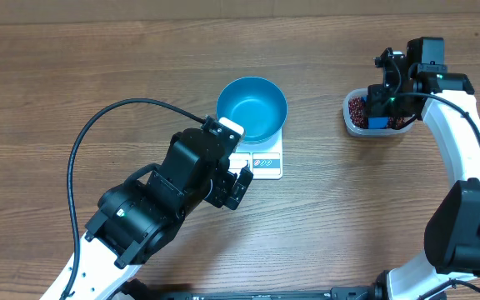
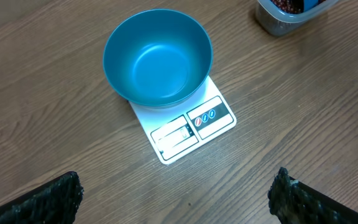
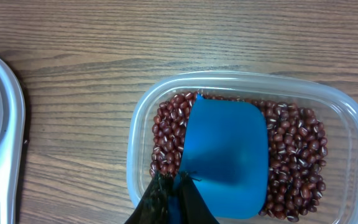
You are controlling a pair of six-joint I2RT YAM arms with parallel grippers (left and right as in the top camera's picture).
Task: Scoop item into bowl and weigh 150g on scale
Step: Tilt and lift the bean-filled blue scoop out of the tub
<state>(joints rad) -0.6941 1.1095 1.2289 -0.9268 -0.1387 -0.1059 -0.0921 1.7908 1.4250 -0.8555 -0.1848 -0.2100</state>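
Left fingers [image 2: 48,199] spread wide, holding nothing. I have them hovering over the table [image 2: 42,112], just short of the scale [image 2: 191,127]. Bowl [image 2: 157,59] sits on the scale and covers its far part; display and buttons show along the near edge. Right fingers [image 3: 160,202] clamped tight on the scoop [image 3: 225,155] handle — scoop is down in the tub [image 3: 353,130], lying on the beans [image 3: 294,149]. Tub stands well apart from the scale, on the right-arm side.
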